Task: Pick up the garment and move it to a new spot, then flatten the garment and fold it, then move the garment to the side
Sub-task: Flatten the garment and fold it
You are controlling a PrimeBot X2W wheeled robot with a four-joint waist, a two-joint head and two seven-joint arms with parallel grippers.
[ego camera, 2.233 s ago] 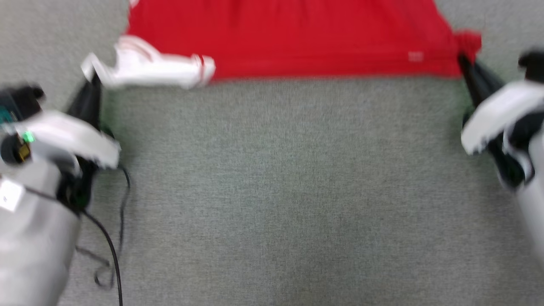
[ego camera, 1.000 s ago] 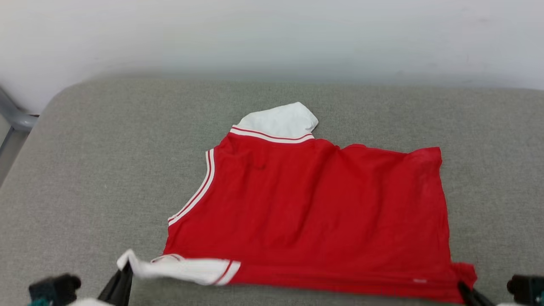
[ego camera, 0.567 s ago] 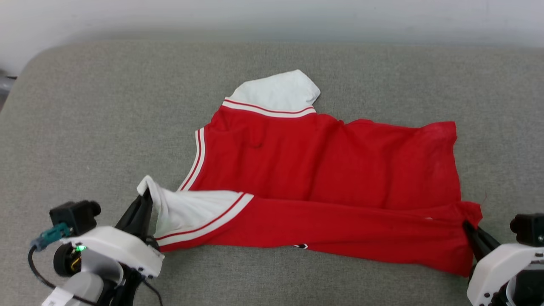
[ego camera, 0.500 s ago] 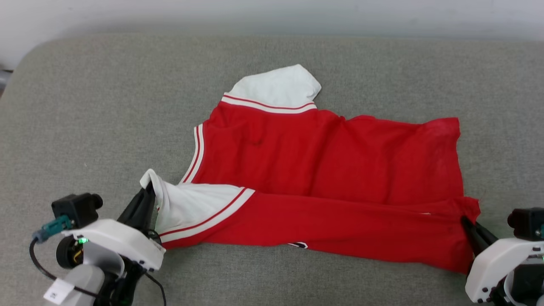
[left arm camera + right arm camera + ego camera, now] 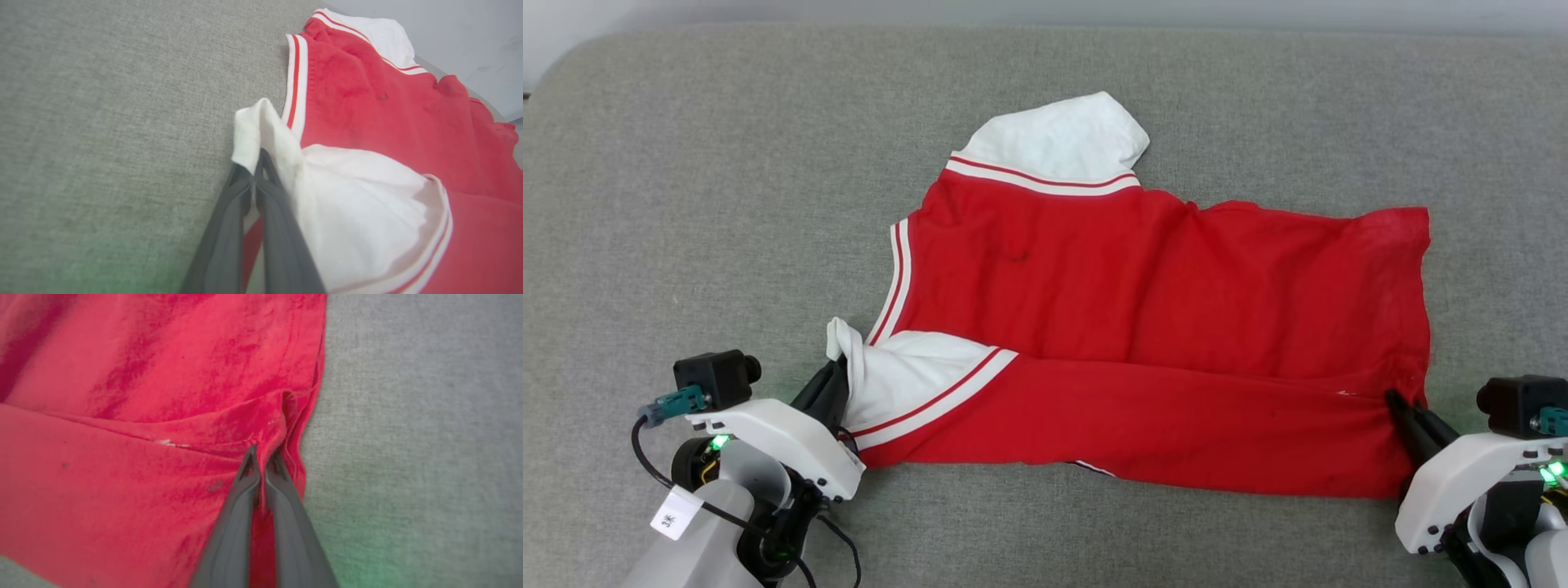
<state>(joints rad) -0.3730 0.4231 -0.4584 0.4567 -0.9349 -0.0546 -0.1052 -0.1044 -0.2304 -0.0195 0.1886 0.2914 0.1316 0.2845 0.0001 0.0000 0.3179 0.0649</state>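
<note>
Two corners of the garment [image 5: 1160, 310] are pinched: the left gripper [image 5: 840, 377] is clamped on the white near-left sleeve [image 5: 907, 384], the right gripper [image 5: 1398, 404] on the red near-right corner. The garment lies mid-way across the grey cushion [image 5: 686, 204], its near edge doubled over. To fold well, carry both corners toward the far edge together, level and taut, releasing only once the edges align.
</note>
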